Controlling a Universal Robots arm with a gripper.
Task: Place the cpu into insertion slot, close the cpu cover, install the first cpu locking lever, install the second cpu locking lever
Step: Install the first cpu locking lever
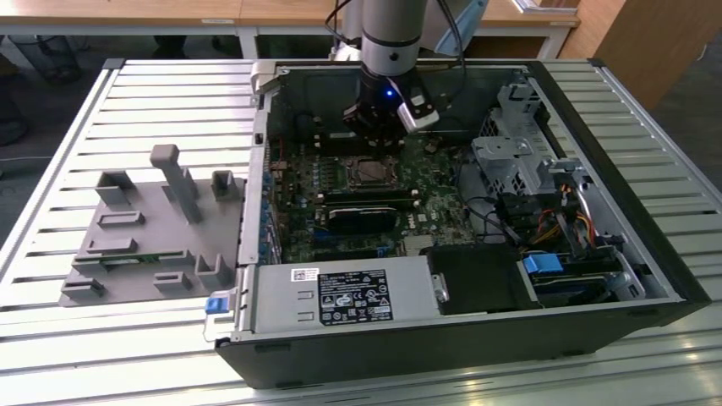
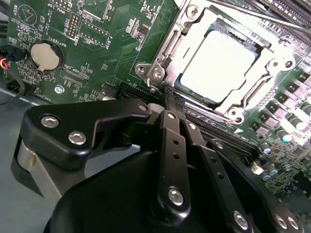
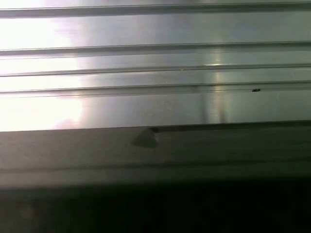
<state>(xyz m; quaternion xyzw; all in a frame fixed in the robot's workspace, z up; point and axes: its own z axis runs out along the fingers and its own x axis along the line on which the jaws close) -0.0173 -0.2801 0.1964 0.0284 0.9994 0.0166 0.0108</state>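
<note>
Already the cpu (image 2: 221,63) lies flat in the insertion slot (image 2: 194,99), its pale metal top showing through the square window of the cpu cover (image 2: 252,85), which appears folded down over it, likely so the frame can press the chip onto its contacts. Just beside the socket's near corner sit the tips of the gripper (image 2: 170,94), the jaws drawn together with nothing visibly between them; they seem to rest at or on a thin metal lever by that corner, though actual contact cannot be made out. Around the socket spreads the green motherboard (image 2: 112,43), with a round coin battery (image 2: 44,55) well away from the socket. In the exterior view the arm (image 1: 390,34) reaches down into the open computer case (image 1: 631,279), whose walls hem in the approach; a grey fixture (image 1: 147,228) stands on the slatted tabletop (image 1: 68,127) outside the case.
</note>
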